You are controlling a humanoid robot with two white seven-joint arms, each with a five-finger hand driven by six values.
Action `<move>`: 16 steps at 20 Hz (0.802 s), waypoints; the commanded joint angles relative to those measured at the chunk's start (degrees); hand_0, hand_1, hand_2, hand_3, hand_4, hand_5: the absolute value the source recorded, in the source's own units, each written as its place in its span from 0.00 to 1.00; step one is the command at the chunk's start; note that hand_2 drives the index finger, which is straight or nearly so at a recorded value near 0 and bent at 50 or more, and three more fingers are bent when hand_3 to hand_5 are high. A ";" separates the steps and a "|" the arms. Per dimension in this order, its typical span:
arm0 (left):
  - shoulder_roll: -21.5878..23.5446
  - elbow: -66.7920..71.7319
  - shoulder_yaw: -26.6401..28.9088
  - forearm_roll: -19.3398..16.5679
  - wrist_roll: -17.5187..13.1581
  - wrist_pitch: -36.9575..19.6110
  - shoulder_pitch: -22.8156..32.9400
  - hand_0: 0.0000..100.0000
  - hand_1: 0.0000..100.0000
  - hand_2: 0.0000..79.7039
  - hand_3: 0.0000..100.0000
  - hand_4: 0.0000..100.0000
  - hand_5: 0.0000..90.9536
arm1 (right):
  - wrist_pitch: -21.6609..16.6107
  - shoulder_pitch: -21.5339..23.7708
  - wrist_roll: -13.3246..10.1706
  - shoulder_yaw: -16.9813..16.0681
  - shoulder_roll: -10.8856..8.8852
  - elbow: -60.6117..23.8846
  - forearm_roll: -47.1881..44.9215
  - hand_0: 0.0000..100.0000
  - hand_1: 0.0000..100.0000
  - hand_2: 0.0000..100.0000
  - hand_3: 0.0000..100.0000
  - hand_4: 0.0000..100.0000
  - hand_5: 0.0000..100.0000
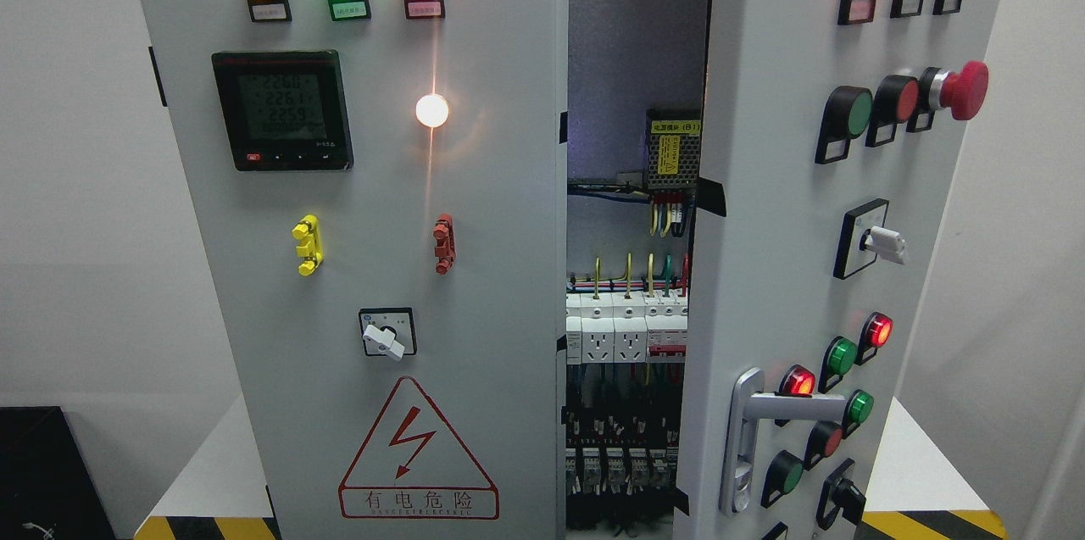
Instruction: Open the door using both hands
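A grey electrical cabinet fills the head view. Its left door (475, 269) is closed and carries four lit lamps, a digital meter (281, 109), a rotary switch (387, 334) and a red lightning warning sign (417, 455). The right door (763, 209) stands swung partly outward, its silver lever handle (767, 421) turned sideways at the lower part. Between the doors a gap (631, 269) shows wiring, white sockets and breakers inside. Neither of my hands nor any arm appears in this view.
The right door carries lamps, push buttons and a red mushroom stop button (962, 91) that stick outward. The cabinet stands on a white base with yellow-black hazard tape (932, 523). A black box (42, 472) sits at the lower left. White walls flank both sides.
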 commanded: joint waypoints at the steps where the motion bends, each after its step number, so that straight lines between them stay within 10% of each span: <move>1: 0.02 0.00 0.00 0.00 0.00 -0.03 0.00 0.00 0.00 0.00 0.00 0.00 0.00 | 0.03 0.00 0.00 0.00 0.00 0.00 -0.62 0.19 0.00 0.00 0.00 0.00 0.00; 16: -0.07 -0.18 -0.09 0.00 0.00 -0.03 0.00 0.00 0.00 0.00 0.00 0.00 0.00 | 0.03 0.08 0.00 0.00 0.00 0.00 -0.62 0.19 0.00 0.00 0.00 0.00 0.00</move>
